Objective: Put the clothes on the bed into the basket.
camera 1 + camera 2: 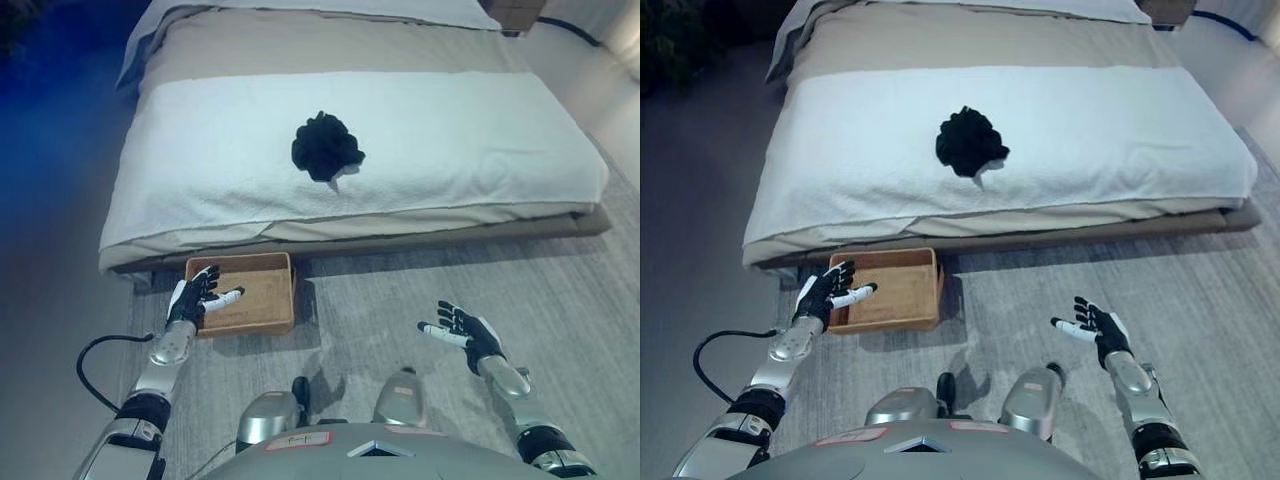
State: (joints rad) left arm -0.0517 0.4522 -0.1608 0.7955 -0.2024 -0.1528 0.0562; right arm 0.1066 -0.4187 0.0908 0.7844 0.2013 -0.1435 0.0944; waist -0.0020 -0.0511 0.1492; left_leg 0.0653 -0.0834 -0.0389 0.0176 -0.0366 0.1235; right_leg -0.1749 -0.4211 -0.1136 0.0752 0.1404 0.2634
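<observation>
A crumpled black garment (326, 147) lies on the white blanket of the bed (450, 150), near the foot end and a little left of the middle. An empty brown wicker basket (262, 288) stands on the floor against the foot of the bed, at the left. My left hand (196, 297) is open, with fingers spread, over the basket's left edge. My right hand (462, 331) is open and empty above the carpet, to the right of the basket and well short of the bed.
The bed's foot edge (400, 235) runs across in front of me. Grey carpet (400, 300) lies between me and the bed. White bedding (320, 8) lies at the far end of the bed.
</observation>
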